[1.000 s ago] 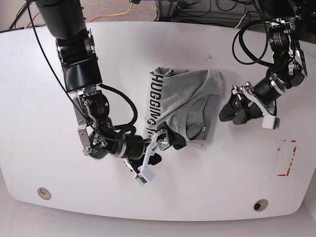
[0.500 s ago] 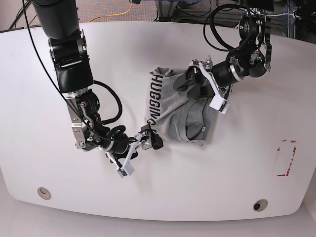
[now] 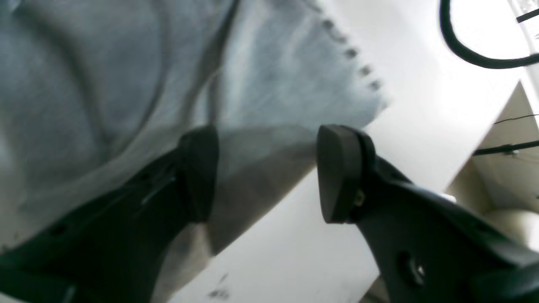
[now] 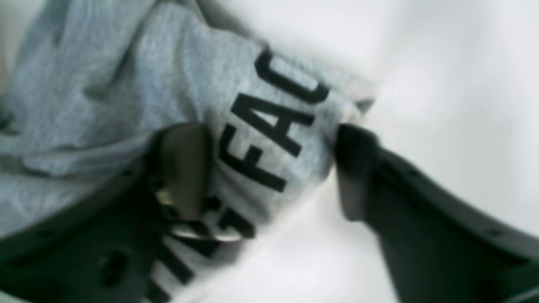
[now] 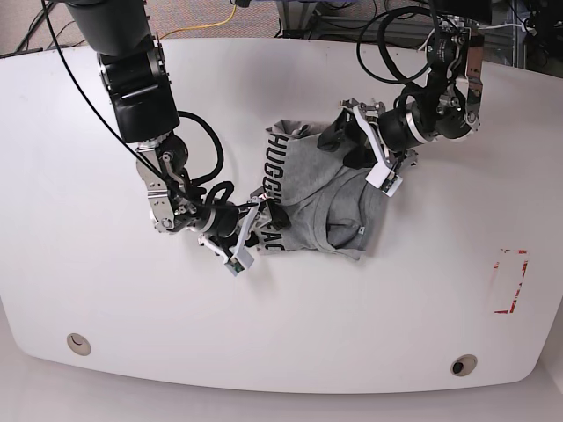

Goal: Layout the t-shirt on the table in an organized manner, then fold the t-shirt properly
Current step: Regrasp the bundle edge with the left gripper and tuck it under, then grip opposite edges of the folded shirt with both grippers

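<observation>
T-shirt: the t-shirt [image 5: 321, 193] lies crumpled near the middle of the table [image 5: 79, 185], a little closer to the far edge than to the near edge. It is bunched and partly folded over itself, not spread flat.
Print: dark block letters run along the shirt's edge that faces the base view's left; "HUGGING" is readable there, and the right wrist view shows "FAC" on a fold of cloth.
Neck: a crew-neck opening with a small label shows on the half of the shirt nearer the front edge.
Right gripper: the right gripper [image 4: 269, 164] sits at the printed edge of the shirt. Its fingers stand apart on both sides of the lettered fold — one finger [image 4: 185, 168] touches the cloth, the other is just at the fold's edge. Whether they already press the fold, I cannot tell.
Left gripper: the left gripper [image 3: 267, 172] is at the shirt's far side, over its hem. Its fingers are apart; one finger [image 3: 198, 168] lies on the grey cloth, the other is over bare white tabletop beside the hem — nothing is clamped between them.
Table marks: a red tape outline [image 5: 508, 281] lies towards the right edge in the base view, well apart from the shirt; two round grommets [image 5: 464, 364] sit near the front edge.
</observation>
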Robot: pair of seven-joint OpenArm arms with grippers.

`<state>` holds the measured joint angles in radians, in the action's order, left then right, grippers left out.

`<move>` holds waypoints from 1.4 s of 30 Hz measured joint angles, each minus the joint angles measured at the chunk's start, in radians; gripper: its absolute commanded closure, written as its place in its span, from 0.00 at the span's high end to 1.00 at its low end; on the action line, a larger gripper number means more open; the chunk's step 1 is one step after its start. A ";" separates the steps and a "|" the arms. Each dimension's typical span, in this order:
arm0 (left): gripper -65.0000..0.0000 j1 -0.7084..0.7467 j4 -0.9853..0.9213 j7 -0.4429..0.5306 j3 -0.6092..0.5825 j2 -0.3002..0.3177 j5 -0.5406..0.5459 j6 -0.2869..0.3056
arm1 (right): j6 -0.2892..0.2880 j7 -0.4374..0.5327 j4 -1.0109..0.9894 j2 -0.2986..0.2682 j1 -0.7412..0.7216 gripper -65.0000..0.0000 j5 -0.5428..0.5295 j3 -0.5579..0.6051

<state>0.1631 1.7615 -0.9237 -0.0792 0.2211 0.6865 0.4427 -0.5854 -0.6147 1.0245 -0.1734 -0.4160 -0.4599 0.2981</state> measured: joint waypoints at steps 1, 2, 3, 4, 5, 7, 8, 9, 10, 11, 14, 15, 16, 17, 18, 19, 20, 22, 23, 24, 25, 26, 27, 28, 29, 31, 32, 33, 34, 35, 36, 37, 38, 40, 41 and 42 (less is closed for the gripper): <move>0.53 -0.002 -0.014 0.001 0.000 0.005 -0.001 0.000 | -0.005 0.013 -0.001 0.005 0.006 0.32 0.019 0.000; 0.53 -0.006 -0.035 0.001 0.000 0.012 -0.002 0.000 | -0.012 0.021 -0.003 0.012 0.011 0.27 0.027 0.000; 0.53 -0.010 -0.051 -0.001 0.000 0.017 -0.003 0.000 | -0.016 0.031 -0.003 0.018 0.016 0.20 0.040 0.000; 0.53 -0.019 -0.077 -0.003 -0.001 0.022 -0.005 0.002 | -0.017 0.034 -0.003 0.027 0.019 0.13 0.051 0.000; 0.53 -0.028 -0.103 -0.004 -0.003 0.027 -0.008 0.002 | -0.017 0.047 -0.003 0.032 0.027 0.10 0.066 -0.003; 0.53 -0.055 -0.154 -0.004 -0.005 0.037 -0.001 0.006 | -0.016 0.077 0.000 0.037 0.042 0.05 0.085 -0.006; 0.53 -0.068 -0.183 0.005 -0.007 0.047 0.004 0.006 | -0.018 0.090 0.004 0.038 0.051 0.05 0.090 -0.006; 0.53 -0.081 -0.198 0.010 -0.006 0.055 0.014 0.014 | -0.018 0.105 0.006 0.038 0.057 0.05 0.091 -0.007; 0.53 -0.098 -0.241 0.024 -0.006 0.071 0.038 0.024 | -0.017 0.116 0.008 0.037 0.067 0.05 0.094 -0.007; 0.53 -0.109 -0.262 0.030 -0.005 0.078 0.038 0.019 | -0.018 0.127 0.009 0.037 0.075 0.05 0.093 -0.008; 0.53 -0.156 -0.334 0.045 -0.003 0.099 0.055 0.030 | -0.018 0.141 0.029 0.023 0.106 0.05 0.087 -0.012; 0.53 -0.171 -0.355 0.050 -0.003 0.104 0.056 0.031 | -0.017 0.141 0.044 0.012 0.119 0.05 0.087 -0.011; 0.53 -0.185 -0.373 0.051 -0.003 0.109 0.063 0.032 | -0.017 0.140 0.068 0.004 0.134 0.05 0.088 -0.010; 0.53 -0.200 -0.391 0.053 -0.003 0.114 0.066 0.034 | -0.018 0.137 0.090 -0.008 0.154 0.05 0.089 -0.010; 0.53 -0.212 -0.400 0.053 -0.003 0.117 0.067 0.033 | -0.017 0.135 0.123 -0.015 0.169 0.05 0.089 -0.010; 0.53 -0.221 -0.414 0.053 -0.003 0.122 0.066 0.033 | -0.017 0.134 0.151 -0.028 0.197 0.05 0.086 -0.011; 0.53 -0.232 -0.422 0.052 -0.004 0.126 0.066 0.034 | -0.014 0.133 0.177 -0.037 0.220 0.05 0.087 -0.011; 0.53 -0.250 -0.436 0.048 -0.005 0.130 0.062 0.034 | -0.016 0.100 0.240 -0.042 0.264 0.05 0.084 -0.037; 0.53 -0.260 -0.441 0.045 -0.006 0.132 0.061 0.032 | -0.016 0.074 0.270 -0.042 0.284 0.05 0.084 -0.062; 0.53 -0.269 -0.447 0.038 -0.007 0.135 0.057 0.032 | -0.017 0.045 0.298 -0.037 0.317 0.05 0.083 -0.088; 0.53 -0.278 -0.451 0.036 -0.011 0.136 0.052 0.032 | -0.016 0.023 0.335 -0.037 0.336 0.05 0.083 -0.116; 0.53 -0.284 -0.452 0.036 -0.018 0.138 0.043 0.029 | -0.014 0.004 0.359 -0.032 0.354 0.05 0.080 -0.139; 0.53 -0.297 -0.454 0.037 -0.026 0.143 0.029 0.030 | -0.005 -0.030 0.386 -0.025 0.373 0.05 0.087 -0.161; 0.53 -0.306 -0.455 0.034 -0.035 0.144 0.014 0.029 | -0.007 -0.054 0.421 -0.026 0.387 0.05 0.092 -0.183; 0.53 -0.317 -0.455 0.034 -0.053 0.146 -0.012 0.025 | -0.006 -0.067 0.445 -0.026 0.402 0.05 0.093 -0.195; 0.53 -0.334 -0.457 0.027 -0.079 0.143 -0.045 0.015 | -0.005 -0.108 0.498 -0.029 0.428 0.05 0.097 -0.221; 0.53 -0.340 -0.455 0.027 -0.088 0.143 -0.047 0.015 | 0.000 -0.134 0.523 -0.030 0.437 0.05 0.102 -0.232; 0.53 -0.344 -0.455 0.027 -0.100 0.142 -0.049 0.014 | 0.001 -0.151 0.547 -0.031 0.449 0.05 0.102 -0.245; 0.53 -0.346 -0.455 0.027 -0.108 0.140 -0.050 0.015 | 0.002 -0.176 0.577 -0.032 0.456 0.06 0.111 -0.258; 0.53 -0.348 -0.454 0.027 -0.117 0.138 -0.049 0.015 | 0.002 -0.194 0.606 -0.035 0.465 0.07 0.117 -0.270; 0.53 -0.351 -0.452 0.027 -0.122 0.136 -0.047 0.016 | 0.002 -0.224 0.640 -0.037 0.468 0.10 0.116 -0.286; 0.53 -0.354 -0.450 0.026 -0.127 0.135 -0.047 0.016 | 0.001 -0.247 0.667 -0.037 0.470 0.16 0.116 -0.296; 0.53 -0.358 -0.447 0.018 -0.129 0.134 -0.055 0.013 | 0.002 -0.278 0.692 -0.037 0.467 0.19 0.117 -0.304; 0.53 -0.362 -0.435 0.007 -0.128 0.136 -0.075 0.003 | 0.007 -0.327 0.749 -0.027 0.462 0.38 0.123 -0.319; 0.53 -0.363 -0.426 0.006 -0.125 0.140 -0.076 0.003 | 0.008 -0.351 0.779 -0.020 0.456 0.43 0.132 -0.331; 0.53 -0.363 -0.420 0.007 -0.124 0.140 -0.077 0.003 | 0.009 -0.372 0.802 -0.019 0.455 0.55 0.124 -0.345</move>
<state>-0.2001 1.3411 -0.9165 -0.2031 0.3611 0.6090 0.4458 -0.5762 -0.9863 1.8263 -0.1925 0.0387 -0.3355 -0.0471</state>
